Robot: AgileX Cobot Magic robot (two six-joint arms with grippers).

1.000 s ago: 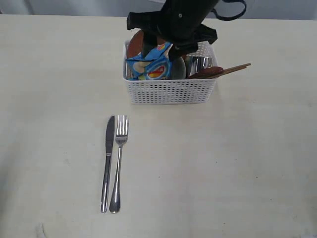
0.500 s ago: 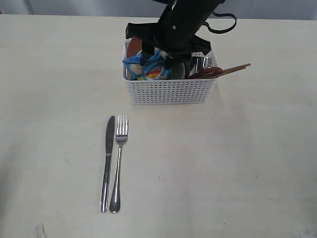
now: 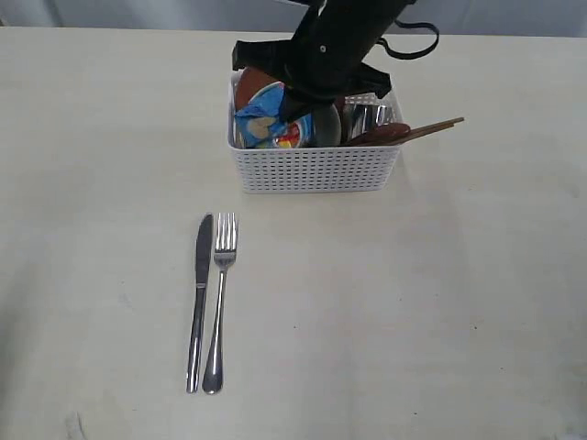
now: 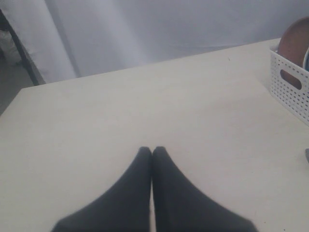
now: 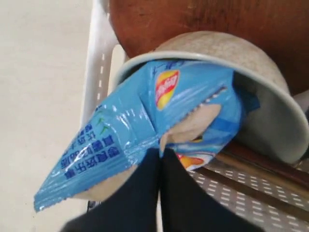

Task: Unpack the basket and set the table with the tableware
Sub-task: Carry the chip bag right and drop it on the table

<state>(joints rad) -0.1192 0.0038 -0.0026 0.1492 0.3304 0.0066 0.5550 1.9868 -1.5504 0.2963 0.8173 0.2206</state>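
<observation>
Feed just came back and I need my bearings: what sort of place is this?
Likely a lab or staged test setup, not a home: a bare cream table, a plain pale curtain behind it, and a white basket plus a knife and fork laid out.

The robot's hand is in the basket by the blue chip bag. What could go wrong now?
1. The right gripper seems to pinch only the snack bag's edge, so the bag could slip free.
2. The bag lies partly inside the bowl; pulling may tip the bowl.
3. The chopsticks poke over the basket rim; a bump might knock them out.
</observation>
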